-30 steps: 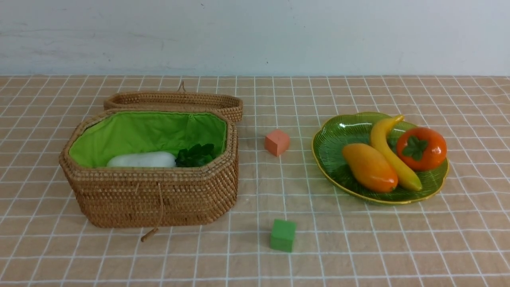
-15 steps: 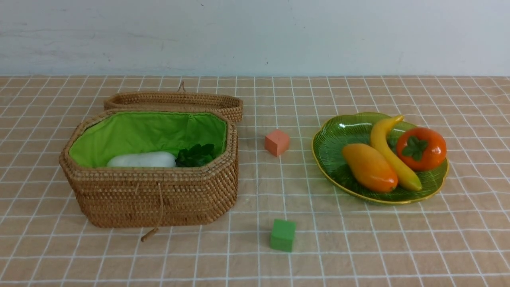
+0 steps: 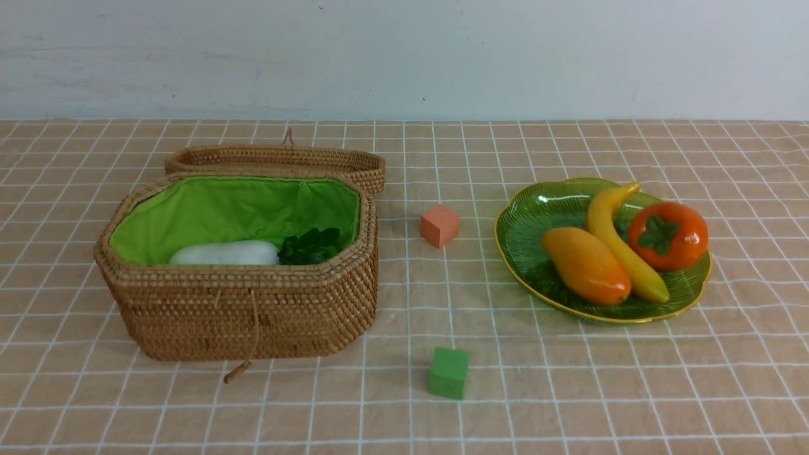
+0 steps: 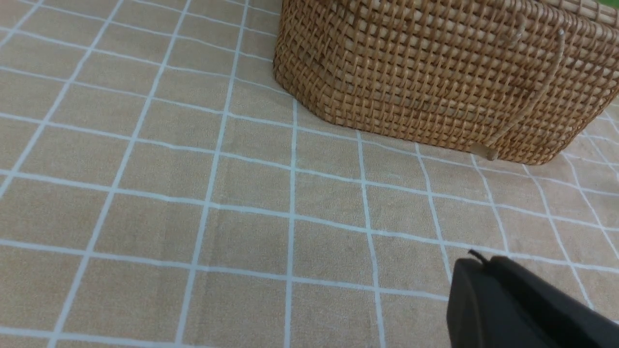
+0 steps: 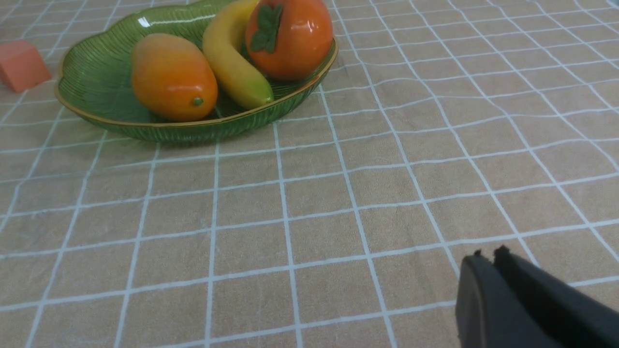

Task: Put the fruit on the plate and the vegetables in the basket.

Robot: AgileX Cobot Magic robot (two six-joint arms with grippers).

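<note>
The mango [image 3: 586, 265], banana [image 3: 618, 243] and persimmon [image 3: 668, 235] lie on the green plate [image 3: 531, 218]; the right wrist view shows the plate [image 5: 96, 77] with mango [image 5: 173, 77], banana [image 5: 229, 60] and persimmon [image 5: 289, 36]. The wicker basket [image 3: 253, 309], lid open behind it, holds a white radish [image 3: 224, 254] with dark leaves [image 3: 311, 246]; other vegetables are hidden. The left wrist view shows the basket's wall [image 4: 435, 82]. My left gripper [image 4: 478, 261] is shut and empty over bare cloth. My right gripper [image 5: 488, 256] is shut and empty over bare cloth. Neither shows in the front view.
A salmon-pink cube [image 3: 439, 225] sits between basket and plate, also in the right wrist view [image 5: 22, 65]. A green cube [image 3: 449, 373] sits nearer the front. A cord with a toggle [image 3: 237, 373] hangs from the basket's front. The checked cloth covers the table.
</note>
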